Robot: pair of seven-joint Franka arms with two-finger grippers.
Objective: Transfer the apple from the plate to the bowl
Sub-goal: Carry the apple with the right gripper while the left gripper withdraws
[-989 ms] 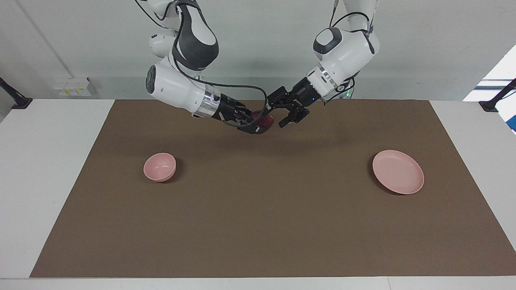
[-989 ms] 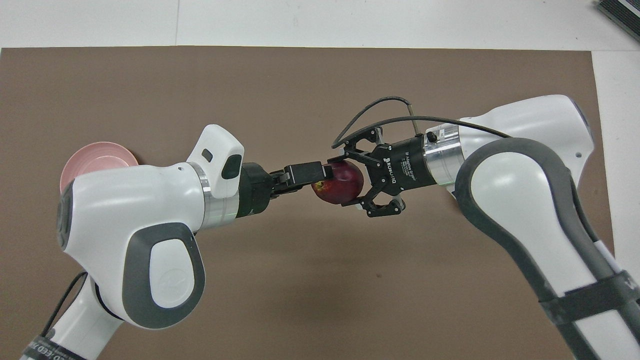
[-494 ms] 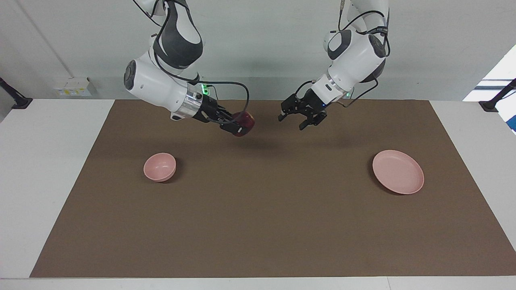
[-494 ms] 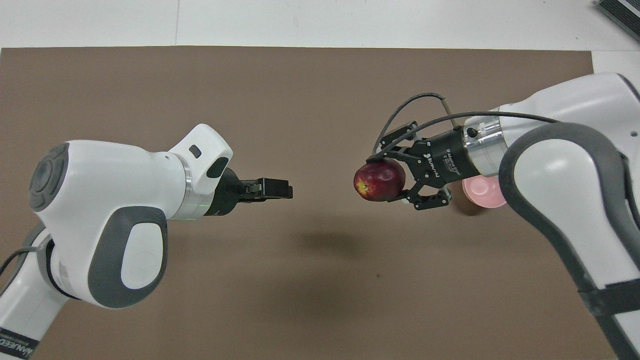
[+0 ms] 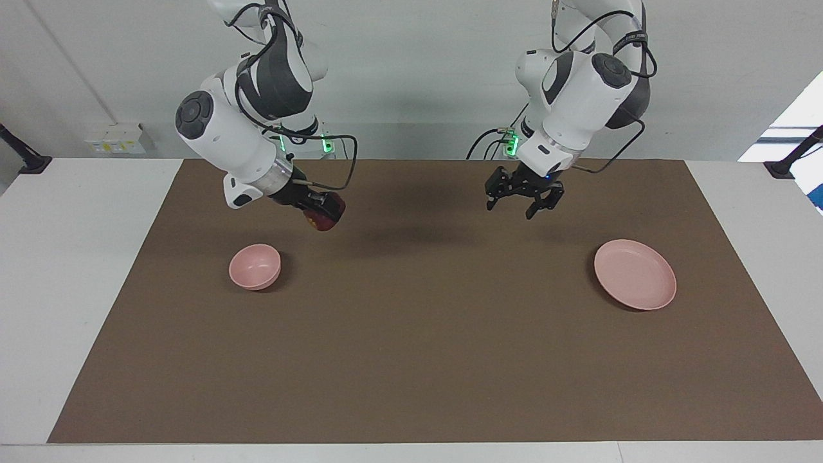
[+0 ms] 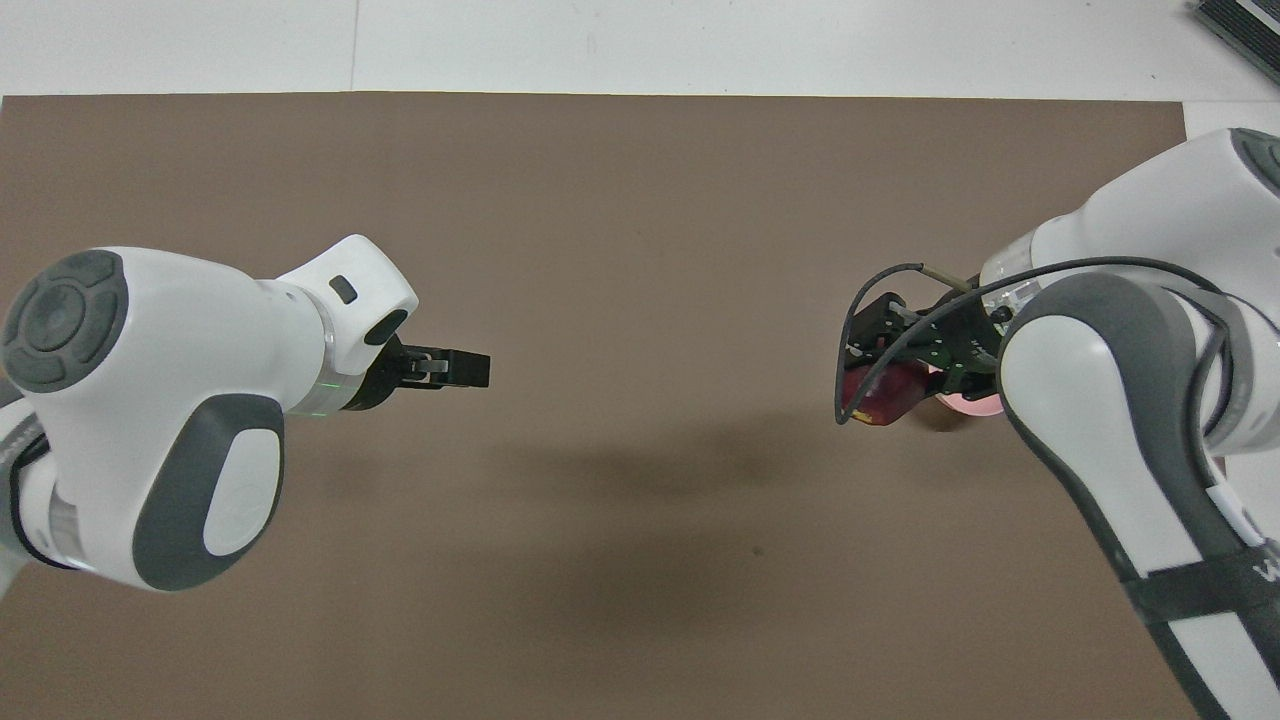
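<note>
**A:** What had changed in the last second?

**B:** A second earlier both grippers met at the apple in mid-air, at the upper centre of the facing view. By this moment they had parted. The right gripper (image 5: 321, 217) had carried the apple (image 5: 319, 222) toward the left of that frame and held it clamped between its jaws, up in the air above the brown mat (image 5: 411, 360).

**A:** Over the bowl yet?

**B:** Not quite. In the facing view the pink bowl (image 5: 254, 266) sat lower and further left in the frame than the apple. From overhead, the apple (image 6: 885, 395) only overlapped the bowl's (image 6: 972, 403) edge at the right of the frame.

**A:** And the left gripper?

**B:** The left gripper (image 5: 524, 204) had drawn back to the upper right of centre, jaws spread and empty, hanging over bare mat. The pale pink plate (image 5: 635, 274) lay empty at the right of the frame.

**A:** So where did the task stand?

**B:** I'd judge the handover done and the carry under way; what remained was centring over the bowl, lowering and releasing.
</note>
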